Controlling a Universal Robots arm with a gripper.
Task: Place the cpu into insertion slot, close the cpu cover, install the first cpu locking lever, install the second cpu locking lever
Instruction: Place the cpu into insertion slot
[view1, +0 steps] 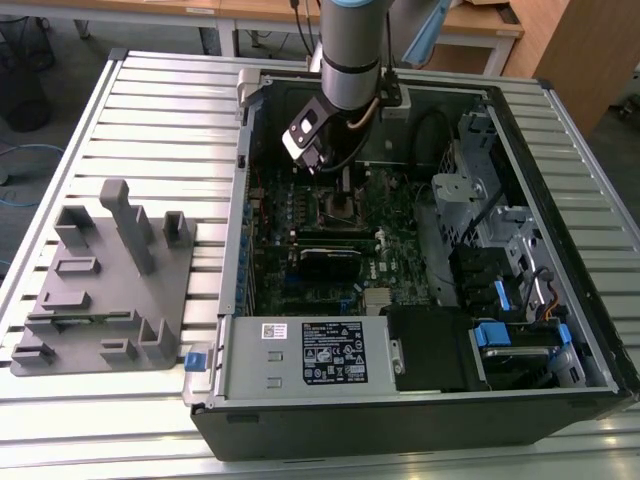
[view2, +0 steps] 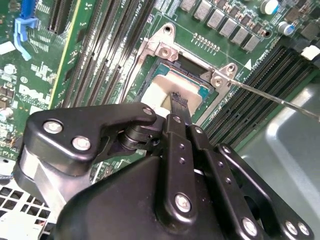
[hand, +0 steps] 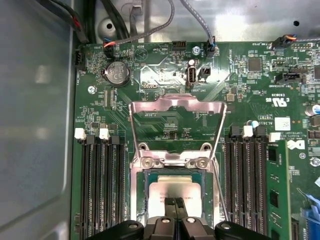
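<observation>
In insertion slot (view2: 187, 67): cpu (hand: 165, 191), dull silver square, flat; cpu cover (hand: 175, 106) raised; gripper (hand: 175, 201) fingers together above it.

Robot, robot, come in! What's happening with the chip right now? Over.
Claw shut, right over chip. Chip sitting in socket. Cover flipped open. Nothing blocking it.

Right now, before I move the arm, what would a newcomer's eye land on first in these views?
The small square silver-grey cpu lies in the black-framed insertion slot, with the black gripper shut right over its face. The thin silver metal cpu cover stands flipped open past its hinge. A grey plastic fixture block sits to the exterior view's left of the open black computer case.
</observation>
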